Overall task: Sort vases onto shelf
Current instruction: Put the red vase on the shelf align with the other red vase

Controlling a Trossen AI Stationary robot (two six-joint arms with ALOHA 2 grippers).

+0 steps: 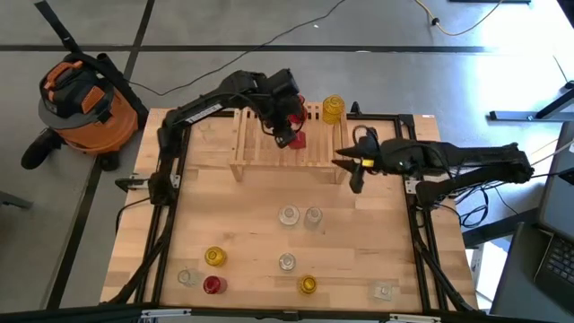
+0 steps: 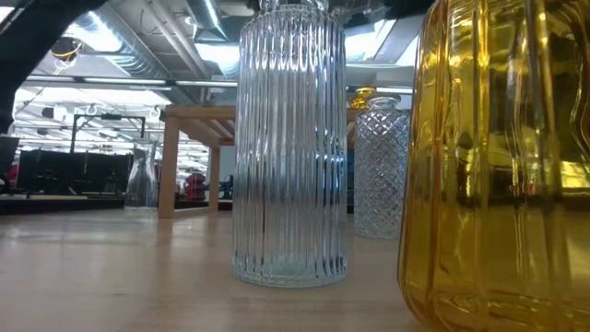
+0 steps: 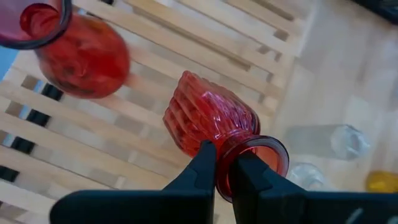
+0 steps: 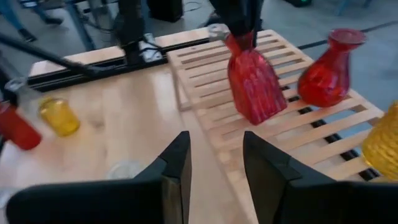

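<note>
Step in hand: ribbed red vase [image 4: 254,84] being set on shelf [image 4: 323,149], held by neck in left gripper [image 3: 225,171], fingers pinched shut on rim, base at slats, slightly tilted. Round red vase [image 4: 324,74] and yellow vase [image 1: 333,109] already placed on shelf. Right gripper [image 4: 214,165] moving beside shelf, part open, nothing held. Next move judged: vase to be stood upright, then released. 9 vases left on table [image 1: 242,224].

- Plywood table [image 1: 260,224]: carries slatted wooden shelf [image 1: 260,148] at far edge.
- On shelf: yellow vase [image 1: 333,109], round red vase [image 4: 323,78].
- On tabletop: scattered clear, yellow, red vases.
</note>
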